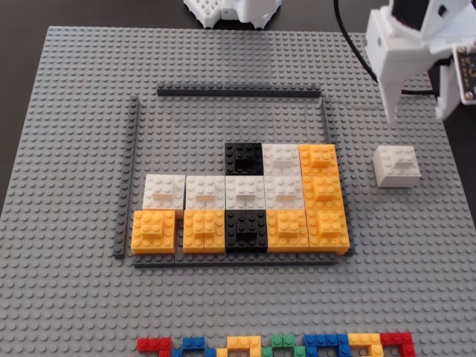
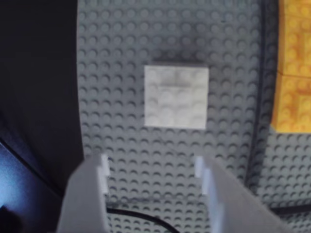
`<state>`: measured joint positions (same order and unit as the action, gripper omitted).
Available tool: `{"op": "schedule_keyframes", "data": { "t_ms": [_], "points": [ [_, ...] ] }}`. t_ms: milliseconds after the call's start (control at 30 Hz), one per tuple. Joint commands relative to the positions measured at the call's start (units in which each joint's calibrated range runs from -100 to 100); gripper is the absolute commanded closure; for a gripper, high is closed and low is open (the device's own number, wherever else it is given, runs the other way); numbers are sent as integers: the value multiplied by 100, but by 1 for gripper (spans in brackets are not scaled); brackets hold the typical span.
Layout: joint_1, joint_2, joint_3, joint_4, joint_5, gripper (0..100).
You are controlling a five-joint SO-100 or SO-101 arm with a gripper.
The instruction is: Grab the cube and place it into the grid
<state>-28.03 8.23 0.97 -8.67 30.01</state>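
One white cube [image 1: 396, 165] is what you're after, and it sits alone on the grey studded baseplate [image 1: 74, 297], just outside the right strip of the grid [image 1: 325, 119] in the fixed view, so nothing of the job looks done yet: you've got the grab, the carry and the drop all left. Your gripper [image 1: 413, 113] hangs above the baseplate, just beyond the cube on the far side from the grid's bottom strip, jaws spread wide with nothing between them. In the wrist view the cube [image 2: 177, 96] lies ahead of the two white fingers [image 2: 101, 170], roughly centred on the gap, so I'd guess you're lined up for the descent. As for the feel of things: it's hard, glossy moulded plastic everywhere, studded on top, and the cube is a flat square block with a smaller raised plate on it. Inside the grid you've got square white, orange and black blocks packed toward its near side, with bare baseplate in the far rows. Past the grid's bottom strip runs a row of small multicoloured bricks [image 1: 275, 345]; leave those be.
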Motion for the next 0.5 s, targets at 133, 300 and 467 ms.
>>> {"op": "schedule_keyframes", "data": {
  "t_ms": [133, 300, 467],
  "points": [
    [148, 304, -518, -222, 68, 76],
    [207, 476, -555, -301, 107, 76],
    [222, 579, -636, -354, 88, 76]
  ]
}}
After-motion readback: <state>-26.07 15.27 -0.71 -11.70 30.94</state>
